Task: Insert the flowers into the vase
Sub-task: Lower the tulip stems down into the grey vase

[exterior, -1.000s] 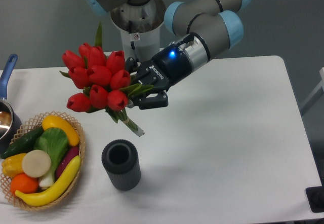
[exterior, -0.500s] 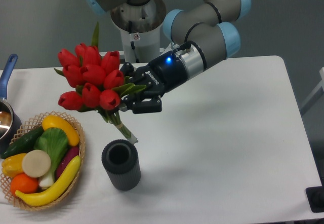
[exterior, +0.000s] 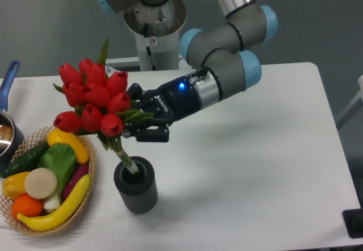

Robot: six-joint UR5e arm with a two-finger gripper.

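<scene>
White tabletop (exterior: 255,149) runs under everything I'm working over, and the arm (exterior: 227,80) reaches across it from the back toward the left side of the view. At its end the gripper (exterior: 139,117) is clamped on the flowers (exterior: 91,100), gripping the bunch where the green leaves meet the stems, with the red buds fanned out up and away beyond the fingertips and the stem ends trailing down below the hand. Beyond the buds and lower down sits the wicker basket (exterior: 85,149) of toy fruit and vegetables, and past that a blue-handled pot (exterior: 8,92) at the edge of the view; I judge both are out of the way. What matters is the vase (exterior: 136,184), which stands upright almost directly beneath the hand. The bunch's long axis is tilted, heads leaning off away from the wrist and stems angling down toward it, and the stem tips (exterior: 129,166) appear to sit right at the vase mouth, possibly just inside the rim, though I can't tell how deep. My read is that the insertion has only started: I'd straighten the bunch toward vertical and lower along that axis before letting go, since the wide heads could tip the vase.
</scene>
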